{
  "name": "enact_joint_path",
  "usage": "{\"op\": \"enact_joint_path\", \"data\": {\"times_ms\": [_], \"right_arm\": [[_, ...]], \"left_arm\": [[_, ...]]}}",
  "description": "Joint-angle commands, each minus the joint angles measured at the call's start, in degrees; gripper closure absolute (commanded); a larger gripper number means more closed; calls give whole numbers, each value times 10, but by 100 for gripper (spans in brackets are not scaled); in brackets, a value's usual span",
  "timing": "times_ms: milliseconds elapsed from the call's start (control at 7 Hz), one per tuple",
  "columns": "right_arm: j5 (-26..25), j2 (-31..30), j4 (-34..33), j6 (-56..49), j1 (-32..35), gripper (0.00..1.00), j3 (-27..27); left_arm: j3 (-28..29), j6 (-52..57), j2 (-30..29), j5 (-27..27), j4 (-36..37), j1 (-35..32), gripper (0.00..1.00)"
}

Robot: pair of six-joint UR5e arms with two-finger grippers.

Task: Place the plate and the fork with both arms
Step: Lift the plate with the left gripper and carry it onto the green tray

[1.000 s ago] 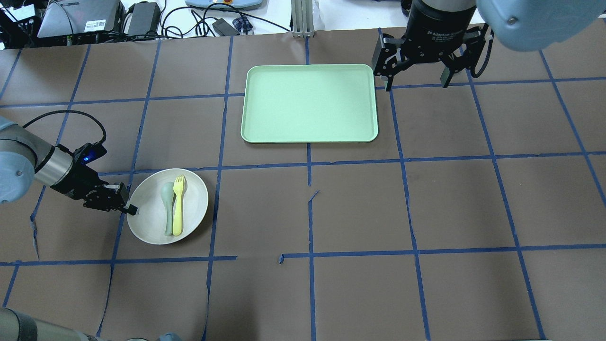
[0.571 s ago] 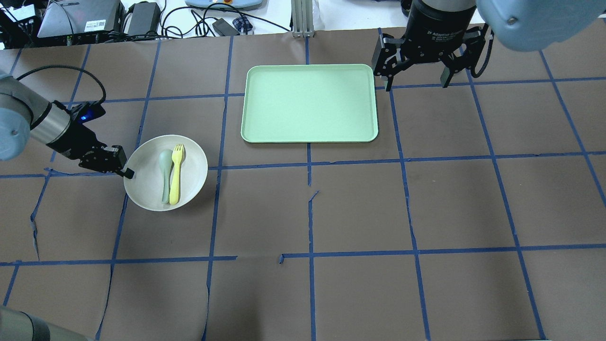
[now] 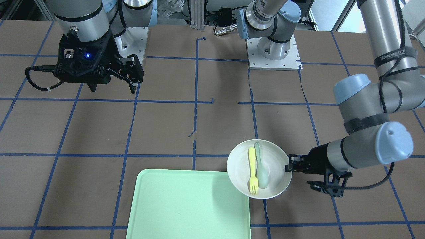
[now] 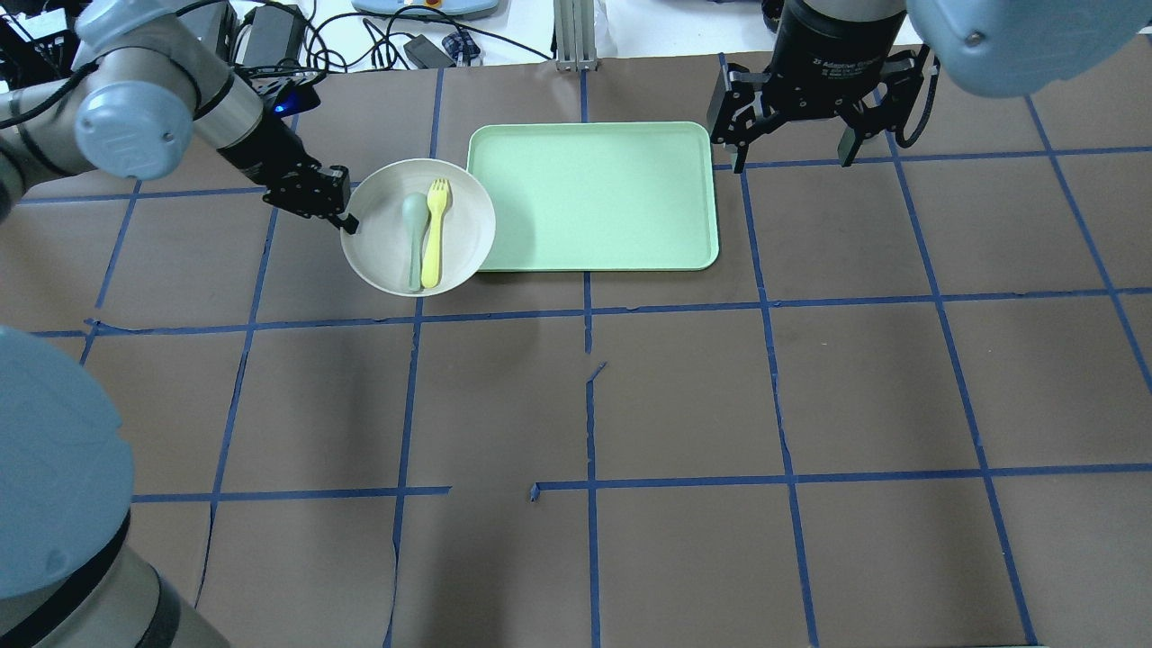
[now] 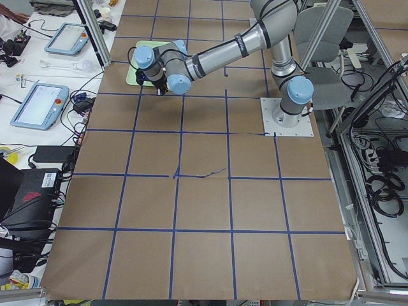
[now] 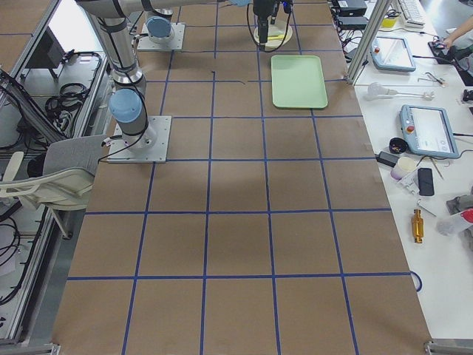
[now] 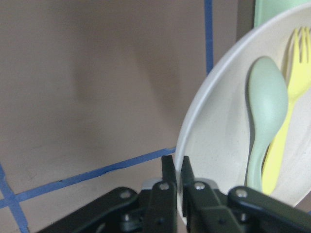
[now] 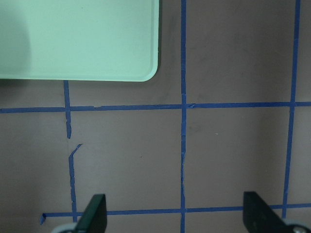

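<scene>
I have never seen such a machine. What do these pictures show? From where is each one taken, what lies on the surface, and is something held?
This is a robot with two metal arms at a table covered in brown paper with blue tape lines. Each arm ends in two jaws. One picture looks down from behind the robot, one faces it from across the table, two look along the table from its ends, and two come from cameras on the wrists. The left arm has its jaws shut on the rim of a round plate, at the edge of a green tray. A yellow fork and a pale spoon lie on the plate. The right arm holds nothing; its jaws stand open above the table beside the tray.
</scene>
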Motion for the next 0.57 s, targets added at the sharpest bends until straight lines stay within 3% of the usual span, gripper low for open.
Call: {"op": "enact_joint_path", "data": {"times_ms": [0,429], "right_arm": [[1,0,0,0,0,0,0],[1,0,0,0,1,0,0]], "left_arm": [[117,-79,-87,-34,0,-75,100],[208,-85,-176,-41,3,-136,100]]}}
